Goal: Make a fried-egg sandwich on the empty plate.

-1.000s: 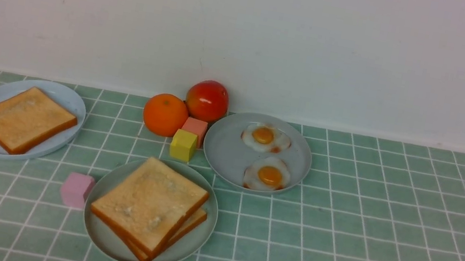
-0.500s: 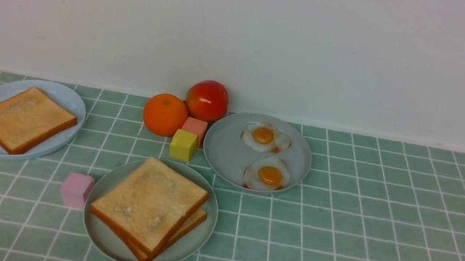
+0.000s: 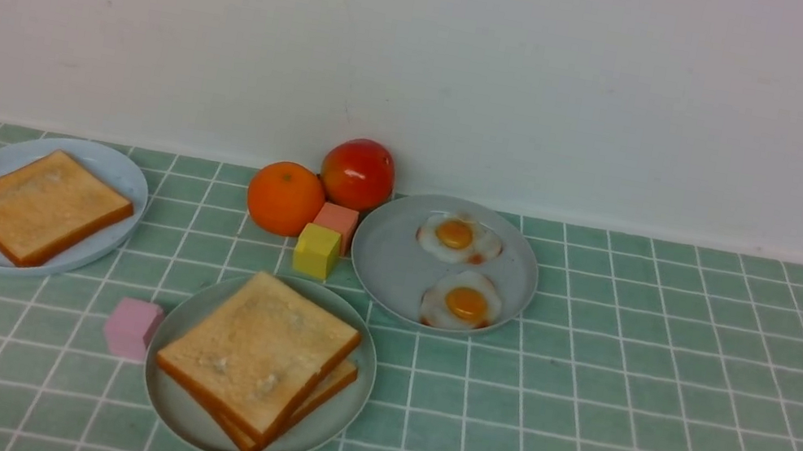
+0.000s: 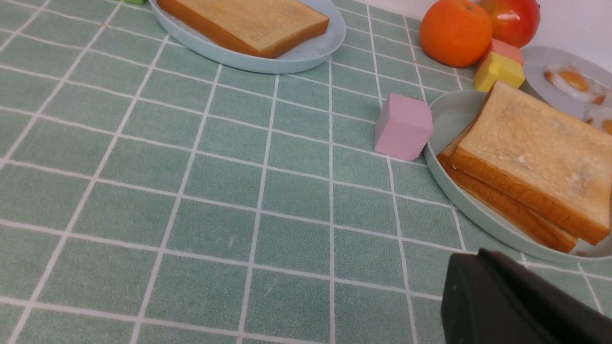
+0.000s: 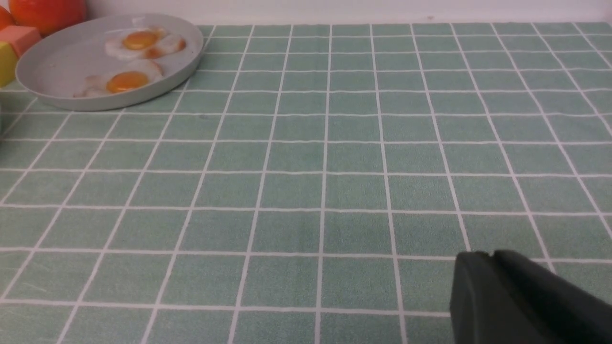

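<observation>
sandwich (image 3: 259,362): two toasts stacked on mint plate (image 3: 334,420), front centre; egg between not visible
step: looks finished, arms pulled back
left gripper (image 4: 521,306): only a dark corner shows, jaws shut, empty
right gripper (image 5: 526,301): same dark corner, jaws shut
next: probably nothing; maybe confirm egg inside

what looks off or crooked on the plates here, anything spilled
Nothing is spilled or damaged. The one oddity: on the mint-green plate, the two toast slices of the sandwich are not squared up; the lower slice pokes out past the top one at the right corner. No egg shows between them. Two fried eggs lie flat on the grey plate.
</observation>
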Action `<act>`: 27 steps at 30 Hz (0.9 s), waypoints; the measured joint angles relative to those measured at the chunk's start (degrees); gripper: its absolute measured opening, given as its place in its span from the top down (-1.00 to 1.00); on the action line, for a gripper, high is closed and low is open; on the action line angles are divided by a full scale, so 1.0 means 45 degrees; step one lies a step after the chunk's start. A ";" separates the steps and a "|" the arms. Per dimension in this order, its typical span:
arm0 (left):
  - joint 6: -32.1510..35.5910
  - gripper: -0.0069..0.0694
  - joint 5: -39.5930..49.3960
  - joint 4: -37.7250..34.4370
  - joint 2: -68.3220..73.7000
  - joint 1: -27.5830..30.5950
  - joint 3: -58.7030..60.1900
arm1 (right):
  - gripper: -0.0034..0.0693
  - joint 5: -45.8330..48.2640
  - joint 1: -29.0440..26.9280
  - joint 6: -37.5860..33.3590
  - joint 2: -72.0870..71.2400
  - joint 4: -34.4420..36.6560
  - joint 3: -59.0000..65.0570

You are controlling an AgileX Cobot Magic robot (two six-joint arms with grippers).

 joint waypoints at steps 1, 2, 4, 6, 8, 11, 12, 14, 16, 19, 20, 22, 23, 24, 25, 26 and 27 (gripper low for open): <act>0.0000 0.85 0.0000 0.0000 0.0000 0.0000 0.0000 | 0.76 0.0000 0.0000 0.0000 0.0000 0.0000 0.0000; 0.0000 0.85 0.0000 0.0000 0.0000 0.0000 0.0000 | 0.75 0.0000 0.0000 0.0000 0.0000 0.0000 0.0000; 0.0000 0.85 0.0000 0.0000 0.0000 0.0000 0.0000 | 0.75 0.0000 0.0000 0.0000 0.0000 0.0000 0.0000; 0.0000 0.85 0.0005 0.0000 0.0000 0.0000 0.0000 | 0.74 0.0000 0.0000 0.0000 0.0000 0.0000 0.0000; 0.0000 0.85 0.0005 0.0000 0.0000 0.0000 0.0000 | 0.73 0.0000 0.0000 0.0000 0.0000 0.0000 0.0000; 0.0000 0.85 0.0005 0.0000 0.0000 0.0000 0.0000 | 0.72 0.0000 0.0000 0.0000 0.0000 0.0000 0.0000; 0.0000 0.85 0.0005 0.0000 0.0000 0.0000 0.0000 | 0.72 0.0000 0.0000 0.0000 0.0000 0.0000 0.0000; 0.0000 0.84 0.0005 0.0000 0.0000 0.0000 0.0000 | 0.71 0.0000 0.0000 0.0000 0.0000 0.0000 0.0000; 0.0000 0.83 0.0005 0.0000 0.0000 0.0000 0.0000 | 0.71 0.0000 0.0000 0.0000 0.0000 0.0000 0.0000; 0.0000 0.83 0.0005 0.0000 0.0000 0.0000 0.0000 | 0.70 0.0000 0.0000 0.0000 0.0000 0.0000 0.0000; 0.0000 0.83 0.0005 0.0000 0.0000 0.0000 0.0000 | 0.70 0.0000 0.0000 0.0000 0.0000 0.0000 0.0000; 0.0000 0.82 0.0005 0.0000 0.0000 0.0000 0.0000 | 0.69 0.0000 0.0000 0.0000 0.0000 0.0000 0.0000; 0.0000 0.82 0.0005 0.0000 0.0000 0.0000 0.0000 | 0.69 0.0000 0.0000 0.0000 0.0000 0.0000 0.0000; 0.0000 0.82 0.0005 0.0000 0.0000 0.0000 0.0000 | 0.68 0.0000 0.0000 0.0000 0.0000 0.0000 0.0000; 0.0000 0.82 0.0005 0.0000 0.0000 0.0000 0.0000 | 0.68 0.0000 0.0000 0.0000 0.0000 0.0000 0.0000; 0.0000 0.82 0.0005 0.0000 0.0000 0.0000 0.0000 | 0.67 0.0000 0.0000 0.0000 0.0000 0.0000 0.0000; 0.0000 0.82 0.0005 0.0000 0.0000 0.0000 0.0000 | 0.67 0.0000 0.0000 0.0000 0.0000 0.0000 0.0000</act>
